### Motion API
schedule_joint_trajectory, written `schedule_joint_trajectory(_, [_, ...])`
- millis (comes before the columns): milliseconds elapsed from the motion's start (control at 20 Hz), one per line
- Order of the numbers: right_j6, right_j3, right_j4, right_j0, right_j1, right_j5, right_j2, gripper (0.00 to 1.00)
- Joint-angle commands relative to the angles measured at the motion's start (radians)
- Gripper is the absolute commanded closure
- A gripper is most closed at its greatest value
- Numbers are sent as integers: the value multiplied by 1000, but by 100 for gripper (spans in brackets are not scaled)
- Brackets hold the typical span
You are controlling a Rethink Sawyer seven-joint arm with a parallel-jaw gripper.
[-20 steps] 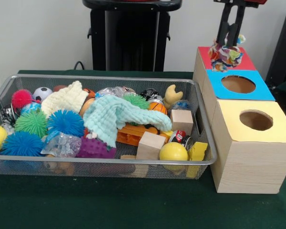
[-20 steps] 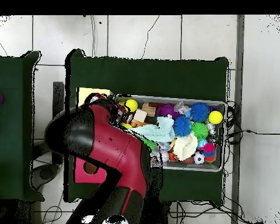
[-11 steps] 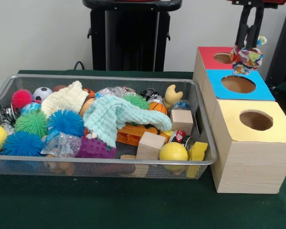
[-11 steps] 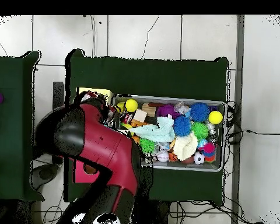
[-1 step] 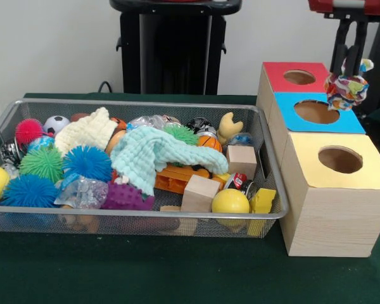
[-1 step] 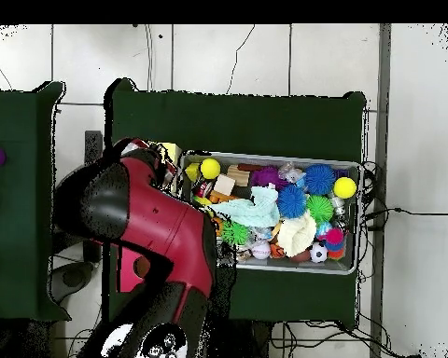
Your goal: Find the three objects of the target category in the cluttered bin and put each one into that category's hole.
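My gripper (image 5: 349,79) hangs at the right, above the right edge of the blue-topped box (image 5: 320,113), shut on a multicoloured fabric scrunchie (image 5: 346,89). The red-topped box (image 5: 296,76) and its hole lie to its left and farther back; the yellow-topped box (image 5: 340,161) is nearest. The wire bin (image 5: 133,216) holds a mint cloth (image 5: 153,154), a cream cloth (image 5: 85,130), spiky balls and wooden blocks. In the overhead view the red arm (image 6: 153,224) covers the boxes and hides the gripper.
A yellow ball (image 5: 230,201), a wooden cube (image 5: 199,192) and a yellow block (image 5: 262,200) lie in the bin's near right corner. A black stand (image 5: 174,47) rises behind the bin. Green cloth (image 5: 145,266) covers the table.
The gripper has carried the scrunchie to the right, from over the red box's hole, past it, to above the blue box's right edge. The bin's contents have not moved.
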Motion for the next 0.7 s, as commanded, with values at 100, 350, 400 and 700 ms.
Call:
schedule_joint_trajectory(100, [262,-37,45,-4,68,-20,165,100])
schedule_joint_trajectory(350, [238,-57,35,-16,73,-24,177,100])
schedule_joint_trajectory(400, [241,-64,35,-17,77,-22,176,100])
schedule_joint_trajectory(700, [205,-70,30,-44,78,-54,210,100])
